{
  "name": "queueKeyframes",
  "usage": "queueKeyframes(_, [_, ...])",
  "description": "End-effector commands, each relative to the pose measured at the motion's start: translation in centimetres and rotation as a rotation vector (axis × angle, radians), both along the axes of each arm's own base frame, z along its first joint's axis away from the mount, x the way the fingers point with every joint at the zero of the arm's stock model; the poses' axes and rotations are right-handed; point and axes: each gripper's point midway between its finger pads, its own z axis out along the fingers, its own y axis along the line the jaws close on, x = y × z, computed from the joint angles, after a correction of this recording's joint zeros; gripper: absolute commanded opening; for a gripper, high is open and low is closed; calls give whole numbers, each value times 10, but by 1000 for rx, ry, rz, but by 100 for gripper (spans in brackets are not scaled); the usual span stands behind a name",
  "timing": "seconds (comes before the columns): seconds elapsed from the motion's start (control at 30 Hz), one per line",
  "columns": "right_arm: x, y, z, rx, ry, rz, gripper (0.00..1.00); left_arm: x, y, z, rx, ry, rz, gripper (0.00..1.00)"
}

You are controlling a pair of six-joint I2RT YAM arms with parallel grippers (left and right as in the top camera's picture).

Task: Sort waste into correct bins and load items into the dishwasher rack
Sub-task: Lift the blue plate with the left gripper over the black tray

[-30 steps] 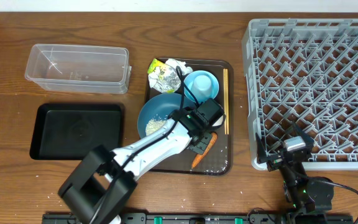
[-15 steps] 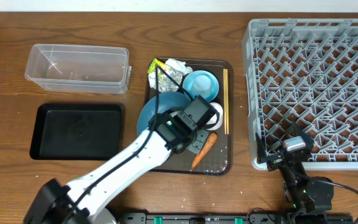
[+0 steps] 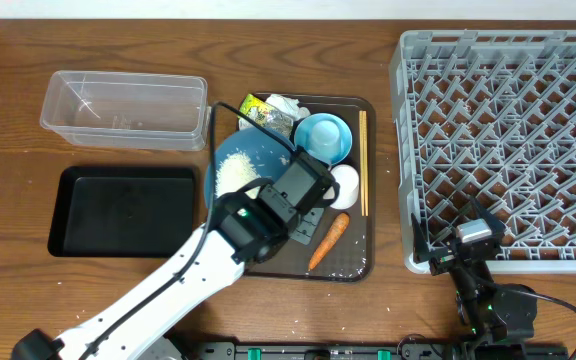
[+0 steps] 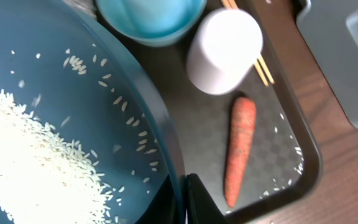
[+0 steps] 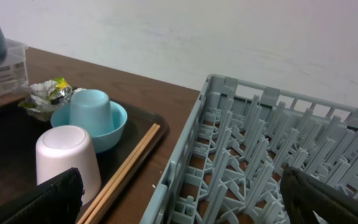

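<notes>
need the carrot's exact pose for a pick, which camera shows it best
The left wrist view: the carrot lies whole and close up on the tray, near the white cup. Overhead shows it too, but small. The right wrist view does not show it.

Left pincer (image 3: 270,192) clamped, right pincer (image 3: 464,238) gaping

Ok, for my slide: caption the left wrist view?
Left gripper pinching the rim of a large round blue bowl holding white rice grains, orange carrot alongside.
</notes>
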Motion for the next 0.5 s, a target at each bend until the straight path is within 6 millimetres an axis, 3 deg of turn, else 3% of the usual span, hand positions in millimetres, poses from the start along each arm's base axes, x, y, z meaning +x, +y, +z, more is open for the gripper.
queueKeyframes(0.0, [-1,3,-1,-1,3,14,99,14,22,18,9,-78,76,6])
queueKeyframes(0.3, [-1,3,-1,-1,3,14,99,47,79,27,-29,-86,274,6])
queueKeyframes(0.47, [-1,3,-1,-1,3,14,99,59,97,28,-125,-44,335,6])
